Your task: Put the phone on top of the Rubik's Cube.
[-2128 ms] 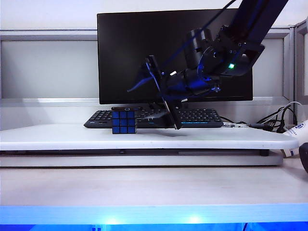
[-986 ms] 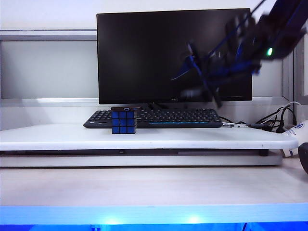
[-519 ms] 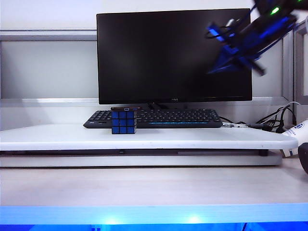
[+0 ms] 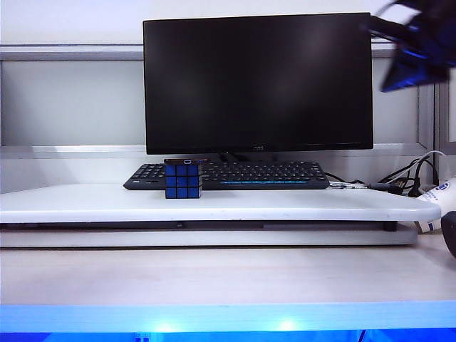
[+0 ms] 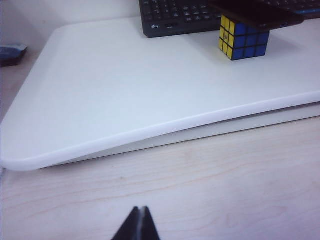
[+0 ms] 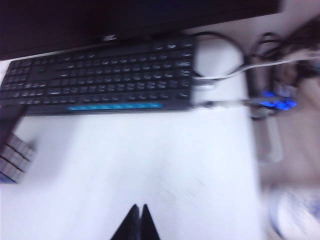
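The Rubik's Cube [image 4: 184,182] stands on the white board in front of the keyboard, its blue face toward the exterior camera. The black phone [image 4: 187,161] lies flat on top of it, overhanging the cube [image 5: 243,41] as a dark slab [image 5: 260,15]. My right gripper [image 6: 138,207] is shut and empty, high above the board's right part; its blurred arm [image 4: 413,50] shows at the exterior view's upper right. The cube [image 6: 12,156] is far from it. My left gripper [image 5: 139,211] is shut and empty, low over the wooden desk, well short of the cube.
A black keyboard [image 4: 235,174] and a dark monitor [image 4: 258,82] stand behind the cube. The white raised board [image 4: 214,203] lies on the wooden desk [image 5: 200,185]. Cables and a hub [image 6: 272,95] sit at the board's right end.
The right arm has swung up and away to the upper right, away from the cube and keyboard. The phone and cube have not moved. The left arm is not seen in these frames.
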Robot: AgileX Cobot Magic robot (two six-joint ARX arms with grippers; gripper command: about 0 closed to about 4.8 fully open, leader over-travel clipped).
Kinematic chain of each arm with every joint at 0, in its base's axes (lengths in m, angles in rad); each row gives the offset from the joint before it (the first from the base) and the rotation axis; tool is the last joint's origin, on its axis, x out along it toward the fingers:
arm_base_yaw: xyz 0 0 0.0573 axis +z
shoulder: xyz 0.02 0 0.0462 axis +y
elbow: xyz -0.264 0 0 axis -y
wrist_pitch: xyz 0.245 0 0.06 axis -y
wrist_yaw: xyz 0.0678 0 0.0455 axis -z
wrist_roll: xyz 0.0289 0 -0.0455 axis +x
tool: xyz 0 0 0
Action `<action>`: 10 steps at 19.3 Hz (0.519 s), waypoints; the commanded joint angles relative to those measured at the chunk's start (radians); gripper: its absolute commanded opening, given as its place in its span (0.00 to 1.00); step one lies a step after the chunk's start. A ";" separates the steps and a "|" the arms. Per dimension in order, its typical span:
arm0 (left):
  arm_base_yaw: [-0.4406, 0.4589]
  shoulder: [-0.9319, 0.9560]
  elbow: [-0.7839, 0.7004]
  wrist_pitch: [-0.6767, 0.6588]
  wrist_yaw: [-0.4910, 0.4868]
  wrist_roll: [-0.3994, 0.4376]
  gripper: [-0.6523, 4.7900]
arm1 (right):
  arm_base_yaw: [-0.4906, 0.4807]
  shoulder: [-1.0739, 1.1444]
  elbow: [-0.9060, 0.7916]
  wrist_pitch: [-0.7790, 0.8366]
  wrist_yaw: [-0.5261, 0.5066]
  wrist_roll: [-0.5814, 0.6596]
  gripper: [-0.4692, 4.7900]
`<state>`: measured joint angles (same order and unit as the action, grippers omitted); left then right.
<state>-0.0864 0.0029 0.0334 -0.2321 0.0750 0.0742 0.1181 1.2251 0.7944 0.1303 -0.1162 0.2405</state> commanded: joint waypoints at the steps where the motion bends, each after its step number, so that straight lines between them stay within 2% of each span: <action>1: 0.001 0.001 0.000 -0.022 -0.009 0.002 0.11 | -0.072 -0.123 -0.128 0.045 -0.008 -0.006 0.07; 4: 0.001 0.001 0.000 -0.022 -0.008 0.004 0.11 | -0.212 -0.222 -0.194 0.022 -0.142 -0.018 0.07; 6: 0.001 0.001 0.000 -0.022 -0.008 0.004 0.11 | -0.264 -0.289 -0.204 -0.027 -0.178 -0.050 0.07; 10: 0.001 0.001 0.000 -0.022 -0.027 0.004 0.11 | -0.229 -0.424 -0.229 -0.104 -0.167 -0.104 0.07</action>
<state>-0.0864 0.0032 0.0334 -0.2321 0.0723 0.0750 -0.1234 0.8307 0.5819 0.0307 -0.2874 0.1493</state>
